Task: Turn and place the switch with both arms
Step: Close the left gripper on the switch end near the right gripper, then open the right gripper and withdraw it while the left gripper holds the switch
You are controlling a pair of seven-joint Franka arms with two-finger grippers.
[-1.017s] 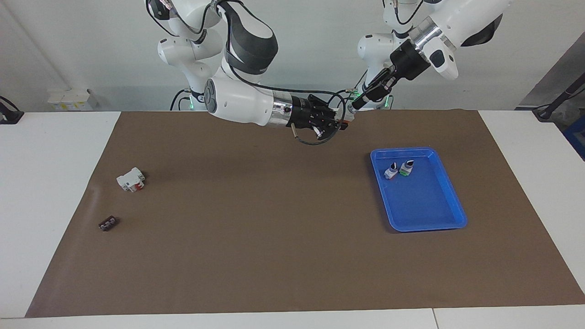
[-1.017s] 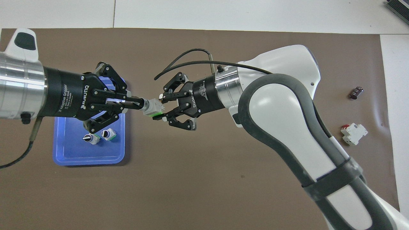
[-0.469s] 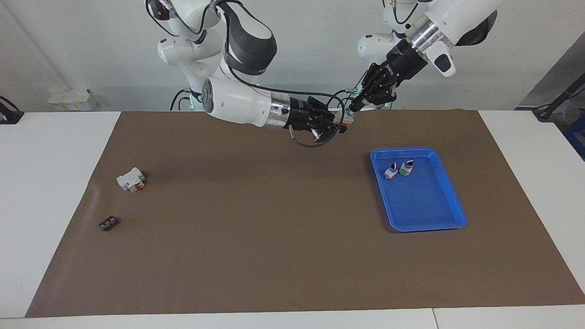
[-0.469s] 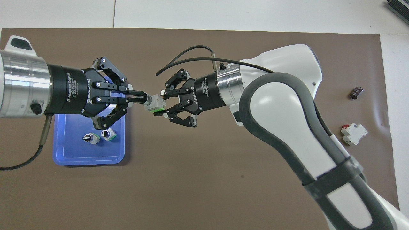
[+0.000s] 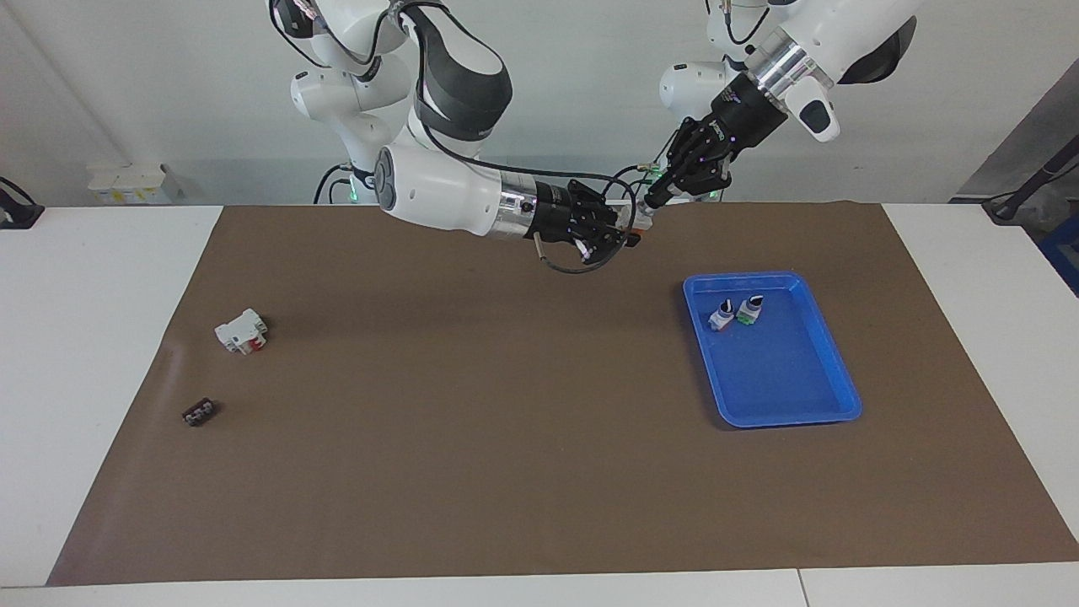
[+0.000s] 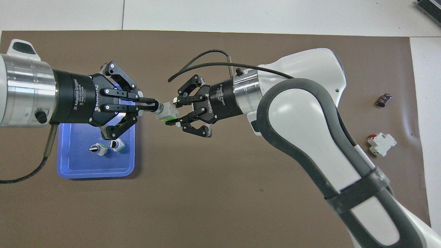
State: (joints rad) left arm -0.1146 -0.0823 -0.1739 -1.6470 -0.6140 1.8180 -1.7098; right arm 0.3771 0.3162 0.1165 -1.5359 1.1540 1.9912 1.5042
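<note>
Now we hold the switch [image 6: 166, 112] in the air between both arms: right gripper [image 6: 176, 112] clenched on its body, left gripper [image 6: 151, 105] pinching the knob. We judge turning wants a steady wrist roll, body fixed. We count two switches in one blue tray [image 6: 74, 168], plus one white block [image 6: 381, 144] on the tabletop [image 6: 220, 193].

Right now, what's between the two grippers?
The switch: held in the air between left gripper and right gripper, clearest in the overhead view.
</note>
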